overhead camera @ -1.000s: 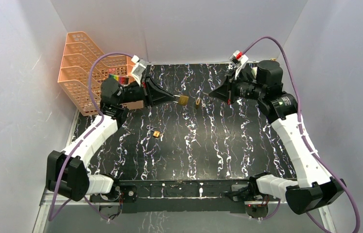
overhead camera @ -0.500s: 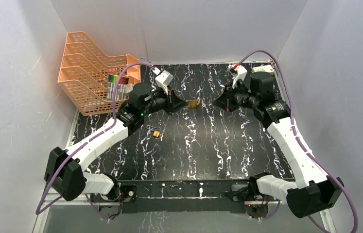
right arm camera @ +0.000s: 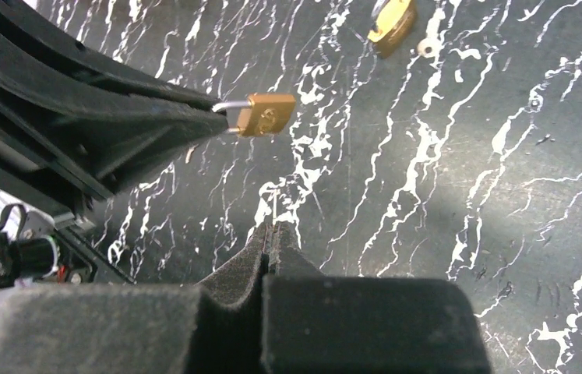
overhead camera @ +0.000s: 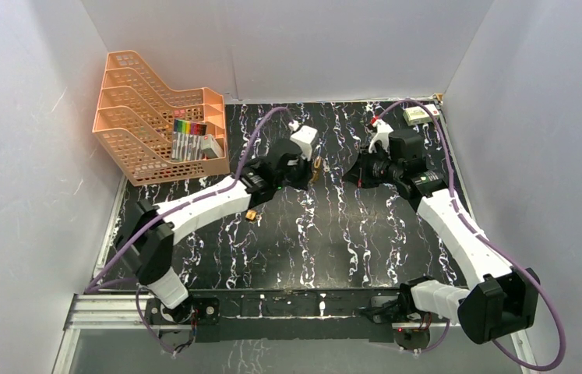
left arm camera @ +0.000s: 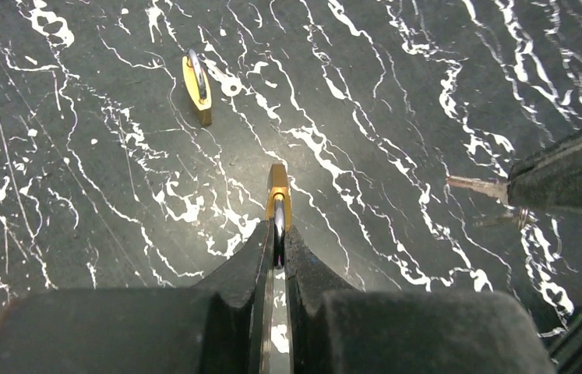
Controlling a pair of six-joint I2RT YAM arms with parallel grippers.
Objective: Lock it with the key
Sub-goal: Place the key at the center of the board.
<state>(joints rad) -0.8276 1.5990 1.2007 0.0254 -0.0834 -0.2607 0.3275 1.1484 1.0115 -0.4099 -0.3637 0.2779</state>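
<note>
Black marbled bench (overhead camera: 311,249), pale walls (overhead camera: 287,47) round it. Nearest us, a spare padlock (overhead camera: 250,214) lies loose on the bench, left of centre. Past it, mid-bench, we see the left jaws clamped on the shackle of the brass padlock (left arm camera: 277,191), held clear of the surface with its body toward the right arm. The right jaws are closed on the key (left arm camera: 474,185); its blade aims at the padlock, near but not touching. Far left: orange tray rack (overhead camera: 147,117) with coloured pens (overhead camera: 186,139). Far right corner: small box (overhead camera: 416,115).
</note>
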